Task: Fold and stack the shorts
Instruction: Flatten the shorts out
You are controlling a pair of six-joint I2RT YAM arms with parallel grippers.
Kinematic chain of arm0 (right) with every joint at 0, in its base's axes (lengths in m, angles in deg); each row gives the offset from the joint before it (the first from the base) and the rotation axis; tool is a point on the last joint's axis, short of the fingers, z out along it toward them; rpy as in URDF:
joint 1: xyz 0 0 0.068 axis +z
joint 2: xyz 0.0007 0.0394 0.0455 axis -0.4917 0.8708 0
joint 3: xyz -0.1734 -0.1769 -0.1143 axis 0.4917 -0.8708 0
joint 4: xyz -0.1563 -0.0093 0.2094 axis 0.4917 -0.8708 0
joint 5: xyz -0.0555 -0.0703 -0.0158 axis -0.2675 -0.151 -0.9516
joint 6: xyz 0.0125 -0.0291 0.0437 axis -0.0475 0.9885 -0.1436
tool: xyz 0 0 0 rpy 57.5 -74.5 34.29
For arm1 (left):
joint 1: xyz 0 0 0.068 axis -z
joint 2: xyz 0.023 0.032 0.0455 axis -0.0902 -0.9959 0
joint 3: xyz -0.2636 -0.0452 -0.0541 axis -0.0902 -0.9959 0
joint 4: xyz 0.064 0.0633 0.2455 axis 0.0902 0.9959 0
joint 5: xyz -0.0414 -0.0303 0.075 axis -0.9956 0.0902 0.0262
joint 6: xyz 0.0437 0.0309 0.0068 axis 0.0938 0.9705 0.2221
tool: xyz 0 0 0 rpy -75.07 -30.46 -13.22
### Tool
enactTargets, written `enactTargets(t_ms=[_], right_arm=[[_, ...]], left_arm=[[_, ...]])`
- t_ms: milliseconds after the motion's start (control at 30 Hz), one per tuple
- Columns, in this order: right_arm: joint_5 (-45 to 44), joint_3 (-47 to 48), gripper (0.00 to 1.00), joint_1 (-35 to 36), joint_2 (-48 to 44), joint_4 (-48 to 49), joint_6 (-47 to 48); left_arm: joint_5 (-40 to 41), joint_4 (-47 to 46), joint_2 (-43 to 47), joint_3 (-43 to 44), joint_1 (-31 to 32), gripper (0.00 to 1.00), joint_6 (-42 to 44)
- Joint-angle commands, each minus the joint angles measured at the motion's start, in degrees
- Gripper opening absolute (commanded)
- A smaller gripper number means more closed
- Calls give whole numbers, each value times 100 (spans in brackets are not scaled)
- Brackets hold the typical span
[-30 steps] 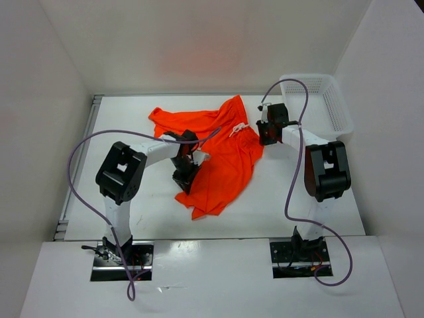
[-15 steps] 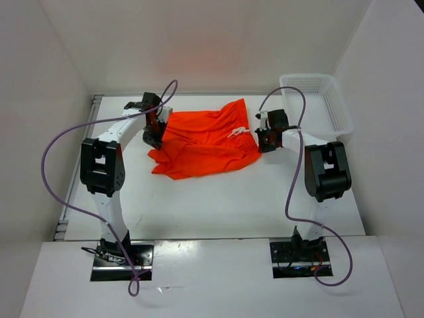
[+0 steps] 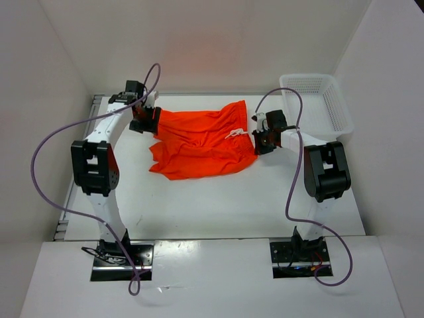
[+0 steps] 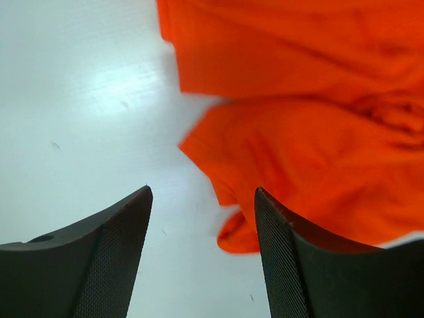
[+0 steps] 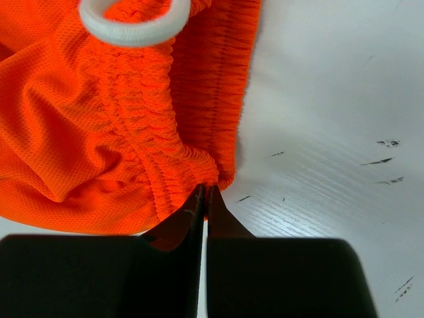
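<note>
The shorts are found lying on the far middle of the surface, laid out roughly flat but rumpled, with the waistband to the right and the leg hems to the left, where one layer is seen overlapping another. The left gripper is placed at the far left edge of the garment; in its wrist view the fingers are spread, nothing is held between them, and the orange cloth lies just beyond their tips. The right gripper is set at the waistband, its fingers pressed together at the gathered elastic; the fabric puckers toward their tips, so a pinch on the band's edge is judged likely, though the contact itself is hidden. The white drawstring is looped just beyond that point. The white basket stands at the far right, apart from the garment. The fabric is judged thin, light and limp: it is expected to slide readily, sag and crease when lifted. Hold is best taken at the elastic waistband and at the hem corners, where the cloth is thickest.
</note>
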Motion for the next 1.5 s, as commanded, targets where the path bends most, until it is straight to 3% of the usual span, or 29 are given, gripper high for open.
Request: enactTargets(t_ms=[0, 67, 300, 500, 600, 733, 767, 833, 933, 1067, 1133, 1200, 1300, 1467], right_arm=[[106, 175, 0, 64, -270, -99, 133], [105, 228, 0, 64, -270, -99, 133], [105, 351, 0, 64, -270, -152, 195], [105, 193, 0, 64, -323, -204, 300], [105, 132, 0, 64, -323, -204, 300], [53, 132, 0, 116, -323, -152, 300], [53, 132, 0, 116, -270, -152, 352], [53, 132, 0, 116, -270, -152, 353], [122, 132, 0, 116, -270, -152, 405], [184, 132, 0, 230, -270, -213, 406], [184, 184, 0, 231, -217, -213, 458], [184, 246, 0, 283, -217, -213, 458], [106, 299, 0, 283, -217, -266, 519], [105, 237, 0, 283, -270, -266, 520]], left_arm=[[-449, 412, 658, -954, 102, 71, 21], [-719, 472, 659, -1561, 50, 71, 21], [-1371, 526, 711, -2056, 49, 71, 21], [-1215, 167, 537, -2592, 102, 73, 21], [-1265, -54, 299, -2435, 102, 72, 21], [-1336, -195, 0, -2206, 102, 48, 21], [-1336, -195, -1, -2136, 102, 32, 21], [-1467, 33, -1, -1874, 102, 16, 21], [-1922, 586, -1, -1120, 102, 4, 21], [-3171, 1000, -219, -143, 224, 4, 21], [-3305, 1062, -404, 368, 470, 7, 21], [-3305, 1141, -694, 536, 900, 30, 21], [-3305, 1203, -897, 537, 1156, 52, 21], [-3253, 1203, -652, 492, 1166, 63, 21]])
